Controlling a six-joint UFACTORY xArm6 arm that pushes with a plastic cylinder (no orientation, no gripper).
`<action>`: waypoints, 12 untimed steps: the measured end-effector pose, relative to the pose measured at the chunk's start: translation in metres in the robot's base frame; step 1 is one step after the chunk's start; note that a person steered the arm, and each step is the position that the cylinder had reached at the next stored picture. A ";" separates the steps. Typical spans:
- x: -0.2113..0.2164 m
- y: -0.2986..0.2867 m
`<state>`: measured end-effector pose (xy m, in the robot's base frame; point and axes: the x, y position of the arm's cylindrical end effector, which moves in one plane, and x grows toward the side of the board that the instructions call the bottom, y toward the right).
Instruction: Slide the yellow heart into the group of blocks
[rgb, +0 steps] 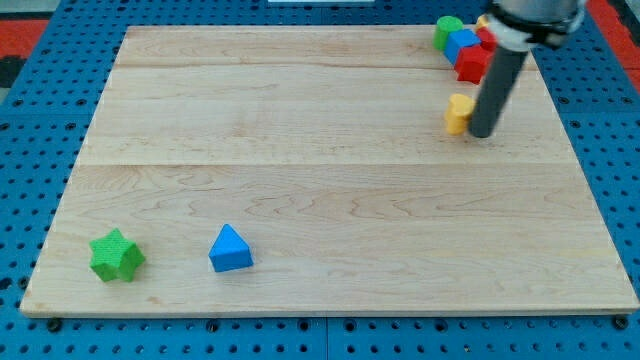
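The yellow heart (457, 113) lies on the wooden board (320, 170) near the view's upper right. My tip (482, 133) rests just to the right of it, touching or nearly touching its side. Above them, at the board's top right corner, a group of blocks sits close together: a green block (447, 31), a blue block (463, 45) and a red block (474, 63). The rod hides part of this group.
A green star-shaped block (116, 256) and a blue triangle (230, 249) lie at the view's lower left. The board sits on a blue perforated table (30, 150), with red areas at the top corners.
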<state>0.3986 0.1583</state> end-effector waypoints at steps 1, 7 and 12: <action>-0.002 -0.053; 0.009 0.029; -0.030 0.082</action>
<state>0.3683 0.2400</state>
